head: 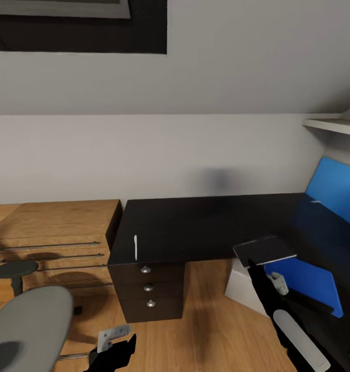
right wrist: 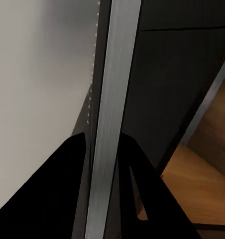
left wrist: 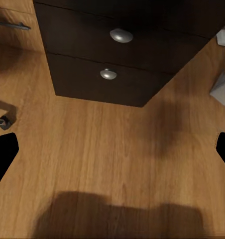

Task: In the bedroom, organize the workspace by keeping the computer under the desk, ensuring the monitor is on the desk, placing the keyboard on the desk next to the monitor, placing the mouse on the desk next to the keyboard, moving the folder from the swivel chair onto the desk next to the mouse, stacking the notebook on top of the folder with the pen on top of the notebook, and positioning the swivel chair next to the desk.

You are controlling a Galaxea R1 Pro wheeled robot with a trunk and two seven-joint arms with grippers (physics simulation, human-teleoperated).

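Note:
The desk [head: 195, 227] has a glossy black top and a dark drawer unit [head: 149, 289] with round knobs. A white pen [head: 136, 247] lies near its left front edge. My right gripper [head: 252, 265] is shut on the thin dark grey notebook [head: 265, 249], held just above the blue folder [head: 306, 279] on the desk's right wing. In the right wrist view the fingers [right wrist: 67, 169] pinch the notebook's pale edge [right wrist: 112, 99]. The light grey computer [head: 243, 289] stands under the desk. The swivel chair [head: 30, 320] is at lower left. My left gripper [head: 115, 351] [left wrist: 112, 149] hangs open over the floor before the drawers [left wrist: 107, 82].
A low wooden chest of drawers stands left of the desk, with the swivel chair's dark armrest [head: 15, 269] in front of it. A blue panel [head: 337, 188] leans at the far right under a white wall shelf [head: 332, 124]. Wooden floor [head: 206, 320] lies open between chair and desk.

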